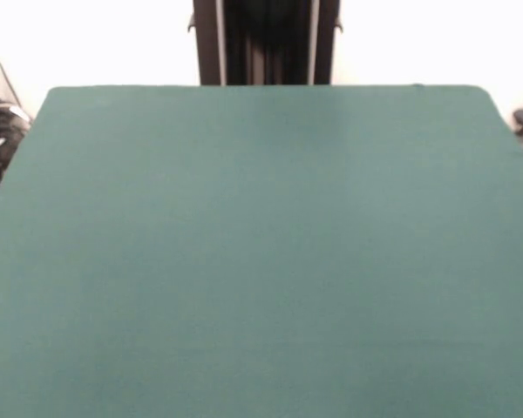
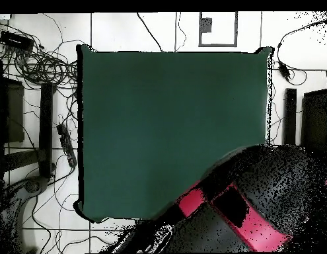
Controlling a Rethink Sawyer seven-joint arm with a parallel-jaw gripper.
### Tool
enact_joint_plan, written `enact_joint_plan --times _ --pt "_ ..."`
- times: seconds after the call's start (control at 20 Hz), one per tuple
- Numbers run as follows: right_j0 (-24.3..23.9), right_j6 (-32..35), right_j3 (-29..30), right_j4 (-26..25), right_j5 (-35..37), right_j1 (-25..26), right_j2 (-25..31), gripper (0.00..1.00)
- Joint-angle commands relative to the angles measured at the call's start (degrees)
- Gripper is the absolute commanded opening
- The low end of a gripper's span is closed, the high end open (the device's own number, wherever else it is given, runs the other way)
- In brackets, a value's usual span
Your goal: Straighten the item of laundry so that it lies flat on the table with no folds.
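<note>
The table is covered in plain dark green cloth and fills most of the front view; it also shows in the overhead view. No blue item of laundry shows on it in either view; it is hidden or out of view. The robot's red and black arm lies drawn back over the table's lower right corner in the overhead view. The gripper shows in neither view.
The black pedestal stands at the table's far edge in the front view. Cables and black equipment lie on the floor left of the table in the overhead view. More cables lie at the right.
</note>
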Motion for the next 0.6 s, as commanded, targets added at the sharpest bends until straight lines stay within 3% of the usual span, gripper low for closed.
enact_joint_plan --times 0.05,0.6 --pt "4.78 13.25 7.46 7.86 10.40 5.39 4.22 0.00" --pt "9.22 21.86 10.54 13.88 14.66 13.40 5.63 0.00"
